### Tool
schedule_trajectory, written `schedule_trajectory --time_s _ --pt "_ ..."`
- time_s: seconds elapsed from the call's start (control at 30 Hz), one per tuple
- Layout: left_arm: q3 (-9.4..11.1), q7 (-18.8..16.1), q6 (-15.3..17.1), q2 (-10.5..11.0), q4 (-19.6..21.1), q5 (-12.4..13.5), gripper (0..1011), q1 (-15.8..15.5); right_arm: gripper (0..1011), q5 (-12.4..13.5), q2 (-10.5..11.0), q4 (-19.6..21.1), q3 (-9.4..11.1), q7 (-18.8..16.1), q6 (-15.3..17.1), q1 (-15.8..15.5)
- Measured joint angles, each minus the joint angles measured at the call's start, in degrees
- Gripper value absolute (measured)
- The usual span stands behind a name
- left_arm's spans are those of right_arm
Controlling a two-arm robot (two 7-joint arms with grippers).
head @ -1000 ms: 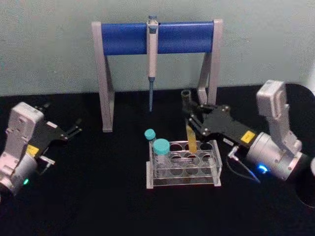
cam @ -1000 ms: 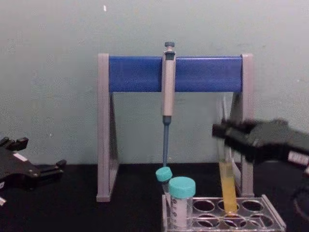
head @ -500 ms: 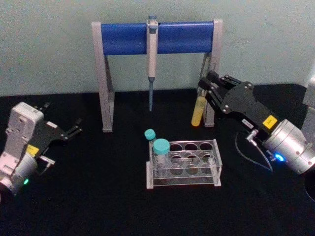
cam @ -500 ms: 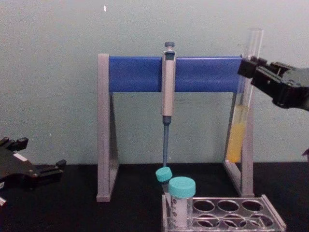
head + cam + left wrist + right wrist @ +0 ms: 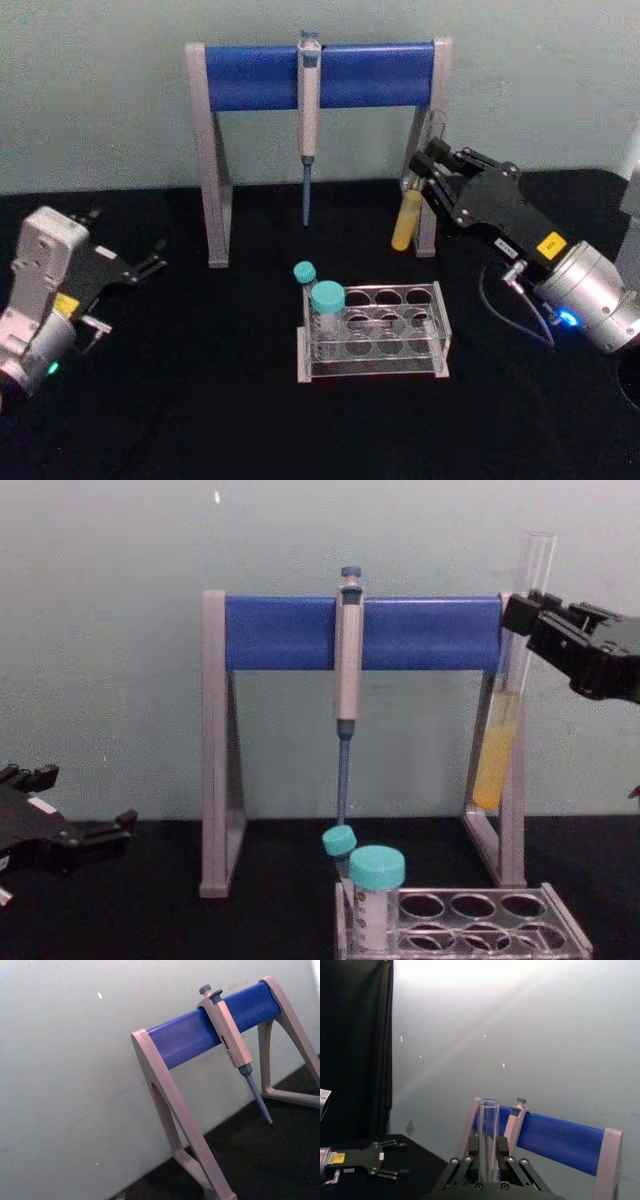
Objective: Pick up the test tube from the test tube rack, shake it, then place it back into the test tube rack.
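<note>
Open holes across the right of the test tube rack [image 5: 375, 365] lie free from above; two teal-capped tubes [image 5: 326, 300] crowd its left end. Behind, the pipette stand [image 5: 260, 78] and its hanging pipette [image 5: 308, 110] bar the way, the lifted test tube [image 5: 495, 765] just beside the stand's right leg.

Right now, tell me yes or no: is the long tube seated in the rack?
No, the right gripper holds the test tube in the air, clear of the test tube rack.
</note>
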State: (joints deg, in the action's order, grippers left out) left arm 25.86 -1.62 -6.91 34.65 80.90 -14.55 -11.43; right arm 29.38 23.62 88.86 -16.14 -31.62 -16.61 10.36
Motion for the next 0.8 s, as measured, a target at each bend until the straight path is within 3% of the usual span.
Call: schedule_trajectory --time_s 0.17,0.33,0.4,0.63,0.8 --pt "0.0 0.0 0.0 0.0 0.0 0.0 1001 0.0 214 -0.1 -0.1 0.0 0.0 -0.5 -0.2 0.2" --pt "0.0 0.0 0.0 0.0 0.0 0.0 1001 0.0 214 1.8 0.6 0.1 -0.4 -3.1 0.1 0.5" --pt "0.0 0.0 0.0 0.0 0.0 0.0 1002 0.0 214 3.8 1.8 0.3 -0.9 -5.8 1.3 0.7" --pt "0.0 0.0 0.0 0.0 0.0 0.0 1001 0.0 214 7.1 6.4 2.4 -1.9 -10.5 4.8 0.7" --pt "0.0 0.0 0.0 0.0 0.0 0.0 1001 0.0 214 6.7 10.6 4.6 -2.0 -10.8 6.9 -0.2"
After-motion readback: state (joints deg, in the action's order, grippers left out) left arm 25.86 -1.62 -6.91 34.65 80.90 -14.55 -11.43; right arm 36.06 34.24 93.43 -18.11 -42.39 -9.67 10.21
